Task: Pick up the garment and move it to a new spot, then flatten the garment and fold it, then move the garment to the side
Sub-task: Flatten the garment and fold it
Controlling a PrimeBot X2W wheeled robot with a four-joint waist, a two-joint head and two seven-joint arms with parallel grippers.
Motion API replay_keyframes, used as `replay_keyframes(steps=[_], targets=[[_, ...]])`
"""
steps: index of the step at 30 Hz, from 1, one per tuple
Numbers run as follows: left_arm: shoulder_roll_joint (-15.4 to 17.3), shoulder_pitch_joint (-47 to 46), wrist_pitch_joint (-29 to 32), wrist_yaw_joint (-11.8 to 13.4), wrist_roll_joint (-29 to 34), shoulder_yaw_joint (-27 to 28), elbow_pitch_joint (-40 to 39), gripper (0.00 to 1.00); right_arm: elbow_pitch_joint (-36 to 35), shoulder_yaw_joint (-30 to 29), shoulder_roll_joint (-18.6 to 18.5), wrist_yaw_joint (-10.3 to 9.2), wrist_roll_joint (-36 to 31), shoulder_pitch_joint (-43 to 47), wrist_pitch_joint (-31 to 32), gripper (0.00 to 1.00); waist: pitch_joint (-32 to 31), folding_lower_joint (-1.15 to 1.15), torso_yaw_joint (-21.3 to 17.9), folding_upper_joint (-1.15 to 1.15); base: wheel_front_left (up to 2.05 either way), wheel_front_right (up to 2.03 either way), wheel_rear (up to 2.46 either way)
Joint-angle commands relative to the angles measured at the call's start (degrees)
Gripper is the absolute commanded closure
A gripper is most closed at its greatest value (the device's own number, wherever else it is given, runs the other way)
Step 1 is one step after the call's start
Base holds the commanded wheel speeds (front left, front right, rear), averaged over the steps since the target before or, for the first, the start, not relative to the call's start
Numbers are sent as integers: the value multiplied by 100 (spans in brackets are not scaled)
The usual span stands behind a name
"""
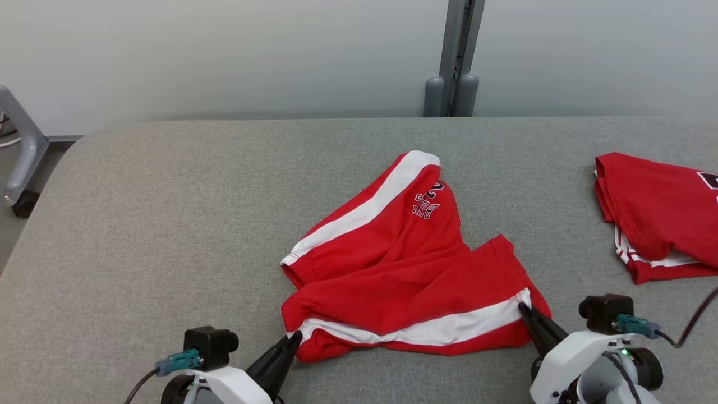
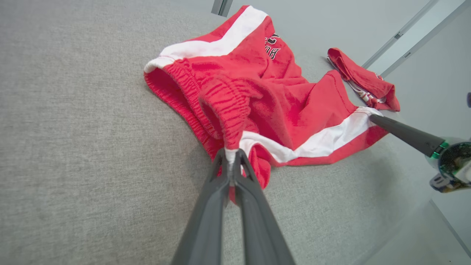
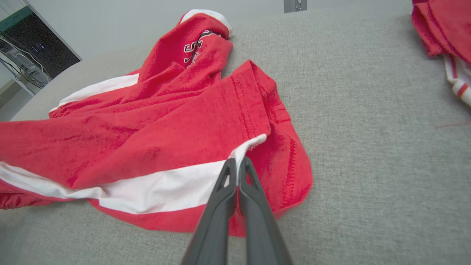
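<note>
The garment point(image 1: 404, 264) is a pair of red shorts with white side stripes, lying crumpled near the front of the grey table point(image 1: 168, 224). My left gripper point(image 1: 295, 335) is shut on the waistband end of its white stripe. In the left wrist view the garment point(image 2: 265, 103) bunches at the left gripper point(image 2: 231, 152), whose fingers pinch the cloth. At the hem end of the same stripe, my right gripper point(image 1: 523, 306) is shut on the fabric. The right wrist view shows the right gripper point(image 3: 237, 162) clamping the garment point(image 3: 165, 140) at the stripe's tip.
A second red piece of clothing point(image 1: 662, 219) lies folded at the table's right edge, also visible as red clothing point(image 2: 364, 81) and red clothing point(image 3: 441, 29). A grey post point(image 1: 457, 62) stands behind the table, and a metal frame with a caster point(image 1: 19, 163) at the far left.
</note>
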Motion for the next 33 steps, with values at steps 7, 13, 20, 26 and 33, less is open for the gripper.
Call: replay_keyframes(steps=[7,13,20,26,33], targets=[[251,88,-203,27,-69,139,-837,100,-456,-337,-43,1,111,69,-803,100,-235,0,-4,0,0,0,0],[423,160,-51,57,-263,265,-1674,100,-1108,-483,-50,1,412,116,-1194,100,-338,0,-74,0,0,0,0],[818,-909,305,-11,-431,383,-1653,100,-1331,-349,-167,1,871,-751,-1172,100,37,0,-193,0,0,0,0],[992,-2791,515,-23,-640,332,-1216,100,-1091,-116,-441,1,1340,-2343,-1007,100,986,0,-247,0,0,0,0],[1297,-5203,658,-22,-870,134,-402,100,-470,154,-497,1,1787,-4798,-1079,100,2273,0,-406,0,0,0,0]])
